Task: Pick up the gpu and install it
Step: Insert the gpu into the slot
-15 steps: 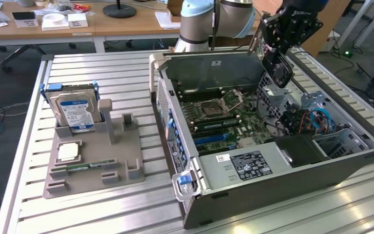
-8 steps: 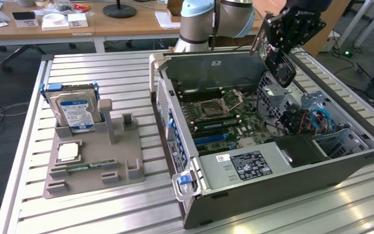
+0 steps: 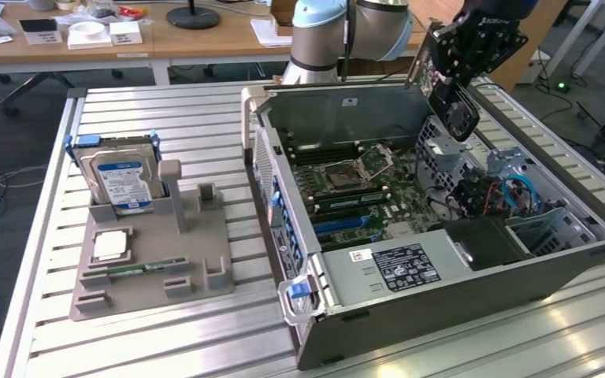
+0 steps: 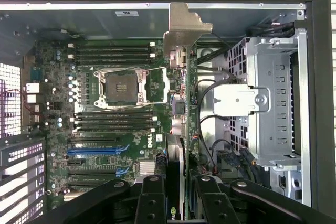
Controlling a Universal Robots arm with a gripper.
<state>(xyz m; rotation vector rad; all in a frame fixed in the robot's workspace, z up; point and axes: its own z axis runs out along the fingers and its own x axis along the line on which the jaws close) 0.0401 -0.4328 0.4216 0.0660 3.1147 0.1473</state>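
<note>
Jaws were closed on the thin green-and-black gpu card with silver end bracket (image 3: 454,109) (image 4: 182,106), held on edge above the open grey computer case (image 3: 439,315), far-right end.

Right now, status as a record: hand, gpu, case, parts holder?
hand: shut on the gpu, above the open case
gpu: in the air over the motherboard, in no slot
case: open, lying on its side on the table
parts holder: beside the case; hard drive upright, CPU lying flat, RAM stick on its long edge
</note>
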